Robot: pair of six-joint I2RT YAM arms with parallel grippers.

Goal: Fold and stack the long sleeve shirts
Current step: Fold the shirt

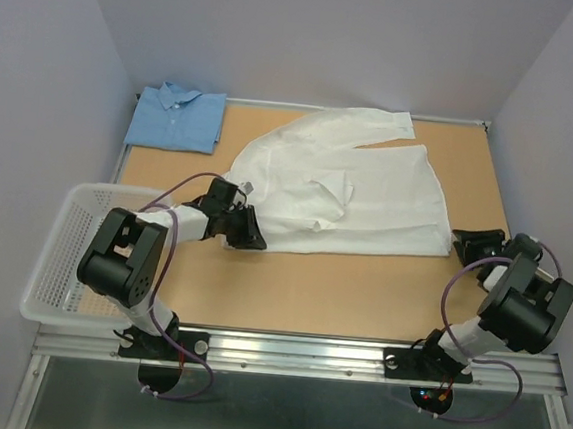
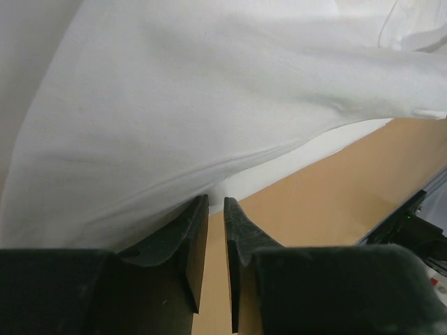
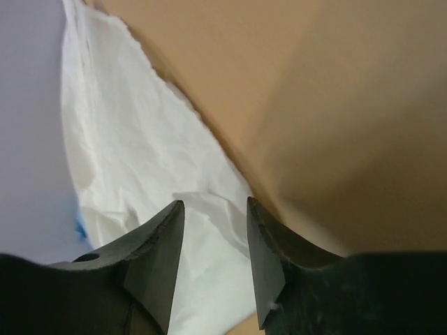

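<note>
White shirt (image 1: 369,187) lies spread across the middle of the bench (image 1: 340,290), collar end toward the far left, one sleeve (image 1: 379,127) trailing out to the far right, body rumpled near the centre. Blue shirt (image 1: 180,117) sits folded in the far left corner, well apart from the white one. Mesh basket (image 1: 62,255) sits at the near left, untouched. Left gripper (image 2: 216,209) is low at the white shirt's near left edge; its fingers (image 2: 188,237) are almost together with only a slit between them, tips right under the hem. Cannot tell whether cloth is pinched there or merely draped over the tips. Right gripper (image 3: 215,209) is at the shirt's near right corner; its fingers (image 3: 157,244) are released and spread, with a wrinkle of cloth lying between them but nothing clamped. Judgement: fold not yet begun, both arms opening to let go of the near edge. Risks: the left side may next catch only a sliver of hem or none, so the cloth could slip out on the lift. The right fingers may close on the wrinkle rather than the true corner, so one side rises crooked. Uneven pulls would skew the fold. The loose sleeve could drag and bunch under the body.
</note>
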